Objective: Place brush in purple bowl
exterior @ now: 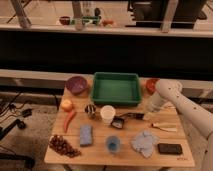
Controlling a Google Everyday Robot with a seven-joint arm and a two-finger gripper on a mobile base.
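My gripper pinches the small black brush by its handle tip (thin hold); it may slip before reaching the far-left round purple bowl.

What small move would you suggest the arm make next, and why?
Probably a short straight lift: the gripper sits shut at the handle end of the brush, which lies on the table, and the white cup stands between it and the purple bowl at the far left.
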